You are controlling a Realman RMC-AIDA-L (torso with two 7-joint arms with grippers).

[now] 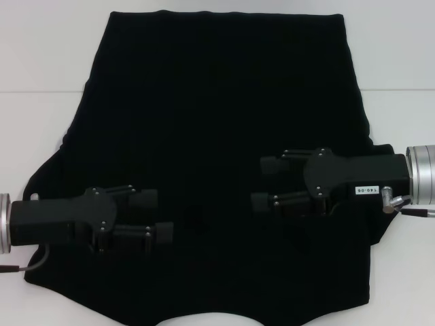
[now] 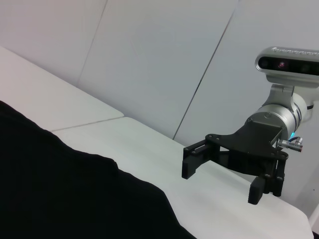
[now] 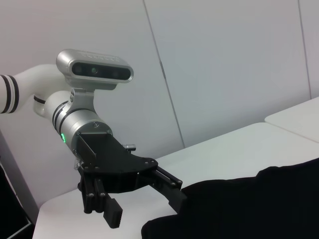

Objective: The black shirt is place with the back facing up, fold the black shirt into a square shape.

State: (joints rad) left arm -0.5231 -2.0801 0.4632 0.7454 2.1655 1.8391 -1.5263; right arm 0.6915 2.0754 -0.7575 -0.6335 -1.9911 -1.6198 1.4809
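The black shirt [image 1: 217, 115] lies spread flat on the white table [image 1: 41, 54], plain black side up, with its straight hem at the far side. My left gripper [image 1: 155, 216] hovers over the shirt's near left part, open, fingers pointing toward the middle. Facing it from the near right, my right gripper [image 1: 265, 183] is also open and holds nothing. The left wrist view shows the right gripper [image 2: 222, 179] raised above the table beyond the shirt [image 2: 60, 189]. The right wrist view shows the left gripper [image 3: 144, 209] beside the shirt's edge [image 3: 249, 204].
The table top [image 2: 149, 149] shows a seam line across it at the far side. Bare white table borders the shirt on the left and right. A pale wall [image 3: 224, 59] stands behind the table.
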